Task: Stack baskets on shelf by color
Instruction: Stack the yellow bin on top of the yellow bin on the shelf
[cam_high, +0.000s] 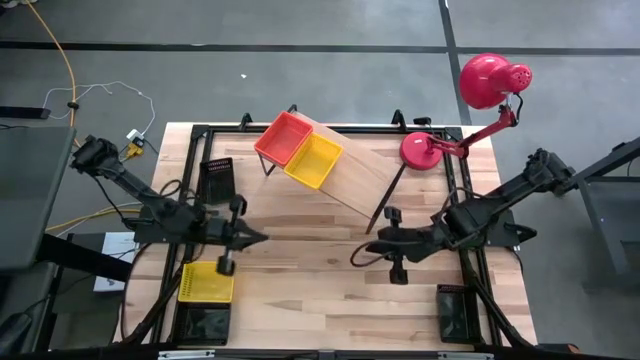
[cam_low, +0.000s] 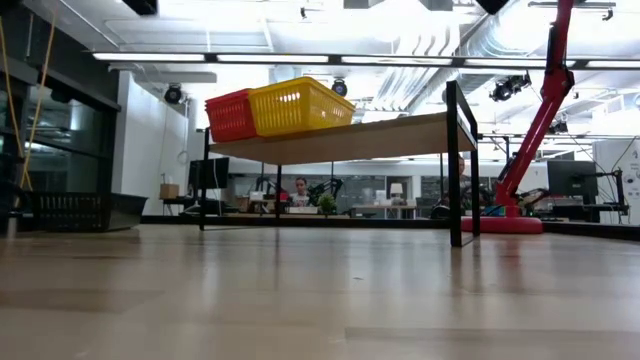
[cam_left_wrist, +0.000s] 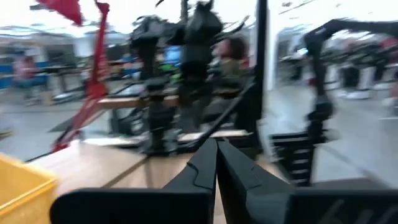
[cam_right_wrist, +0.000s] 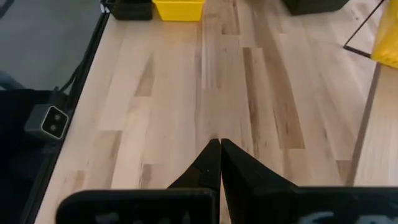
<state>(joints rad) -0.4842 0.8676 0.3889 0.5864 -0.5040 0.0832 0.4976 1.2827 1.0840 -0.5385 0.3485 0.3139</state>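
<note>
An orange-red basket (cam_high: 283, 135) and yellow basket (cam_high: 315, 160) sit together at one end of the shelf (cam_high: 365, 180); the left gripper (cam_high: 262, 238) and right gripper (cam_high: 356, 259) hover pinched together, empty. A careless reach could nudge the skewed shelf.

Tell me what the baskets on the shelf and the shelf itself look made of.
Orange-red lattice basket and yellow lattice basket: likely moulded plastic, judging by uniform bright colour and open grid walls. Light rectangular shelf board: wood-look, pale grain, matte; thin black legs look metal.
</note>
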